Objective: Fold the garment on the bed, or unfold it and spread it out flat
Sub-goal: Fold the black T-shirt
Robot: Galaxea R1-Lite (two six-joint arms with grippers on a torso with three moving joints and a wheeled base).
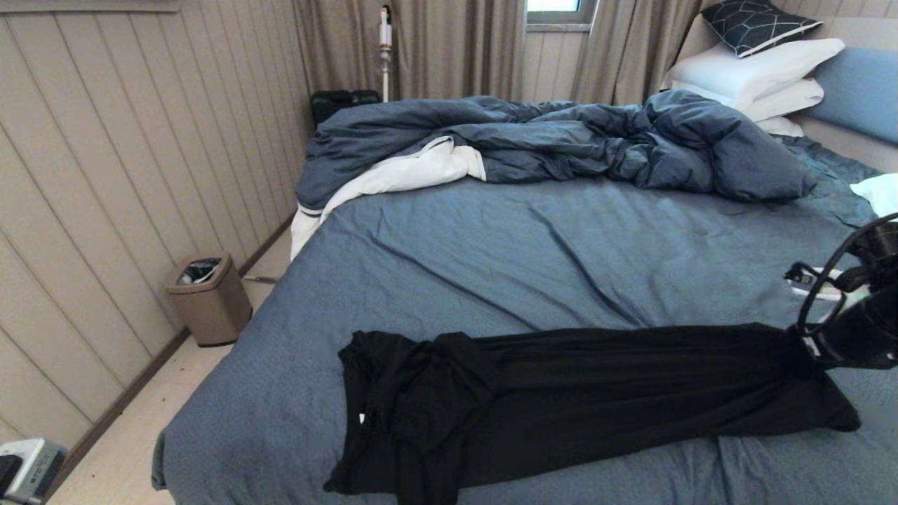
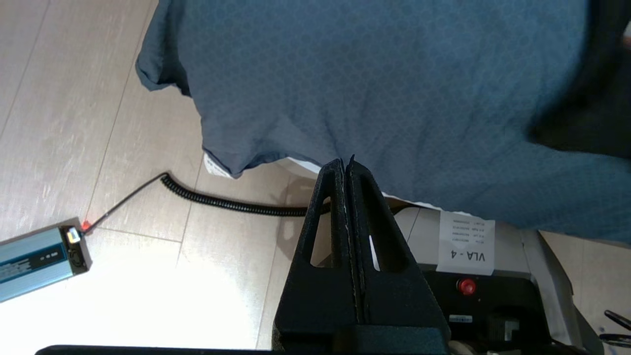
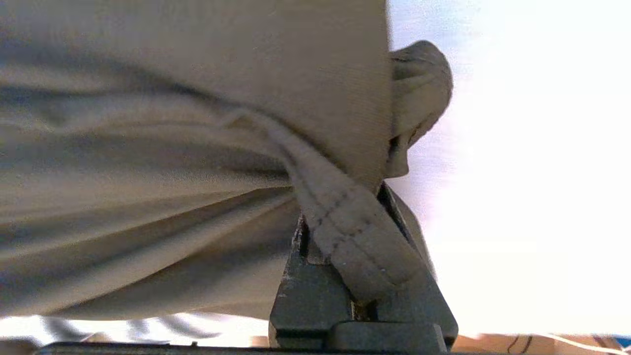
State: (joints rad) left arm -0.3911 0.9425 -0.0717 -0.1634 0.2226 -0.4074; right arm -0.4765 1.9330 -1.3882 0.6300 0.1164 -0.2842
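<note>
The right gripper (image 3: 345,217) is clamped on a stitched hem of the black T-shirt (image 1: 589,393), the fabric bunching up around its closed fingers (image 3: 300,276). Seen from the head view, that gripper (image 1: 807,337) sits at the right end of the shirt, low over the bed (image 1: 491,259), with looped cables arching above the arm. From there the shirt stretches leftward as a long, narrow, rumpled band across the near part of the slate-blue sheet, ending in a crumpled heap near the bed's left edge. The left gripper (image 2: 346,165) is pressed fully shut with nothing in it, hanging off the near-left corner of the bed above the wooden floor (image 2: 98,148), well apart from the shirt. Farther back lie the rumpled dark blue duvet (image 1: 561,140) and white pillows (image 1: 758,73).
</note>
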